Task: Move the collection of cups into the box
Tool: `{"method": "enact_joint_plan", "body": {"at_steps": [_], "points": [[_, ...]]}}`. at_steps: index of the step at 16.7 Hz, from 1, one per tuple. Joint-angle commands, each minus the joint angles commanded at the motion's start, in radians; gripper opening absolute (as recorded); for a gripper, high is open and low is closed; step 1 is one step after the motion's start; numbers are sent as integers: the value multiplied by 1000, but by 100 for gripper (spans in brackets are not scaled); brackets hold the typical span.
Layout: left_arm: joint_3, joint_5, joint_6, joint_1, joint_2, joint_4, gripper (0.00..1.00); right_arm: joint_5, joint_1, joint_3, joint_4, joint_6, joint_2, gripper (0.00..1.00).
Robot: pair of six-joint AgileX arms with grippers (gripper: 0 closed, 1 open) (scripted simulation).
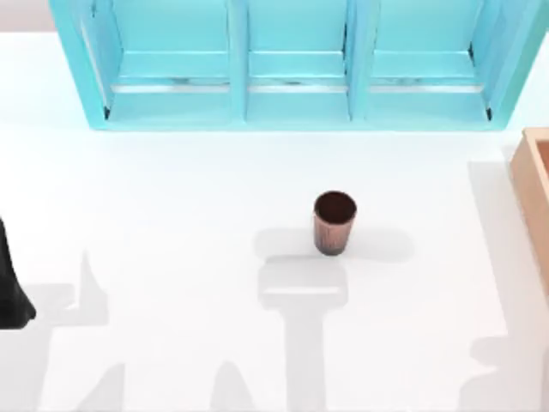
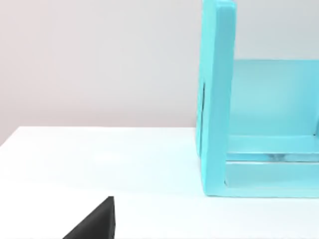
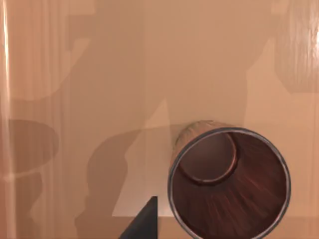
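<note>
Risk lies with the cup (image 3: pixel 229 184) above the box (image 3: pixel 124 64) floor: whether the right jaws pinch it cannot be told, so it may tip.

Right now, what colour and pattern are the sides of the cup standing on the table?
Reddish-brown, copper-like with fine vertical ribs, dark inside; the cup shows best in the top view.

Bright even light, soft grey shadows on white table (image 1: pixel 171 215), warm box floor (image 3: pixel 149 59) shadowed
</note>
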Motion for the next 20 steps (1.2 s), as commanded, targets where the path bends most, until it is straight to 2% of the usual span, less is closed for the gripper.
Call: {"method": "enact_joint_plan", "body": {"at_steps": [11, 20], "points": [[0, 0, 0, 0, 0, 0, 100, -3, -1, 16, -14, -1, 0, 100], [0, 0, 0, 0, 0, 0, 100, -2, -9, 353, -335, -7, 22, 100]]}}
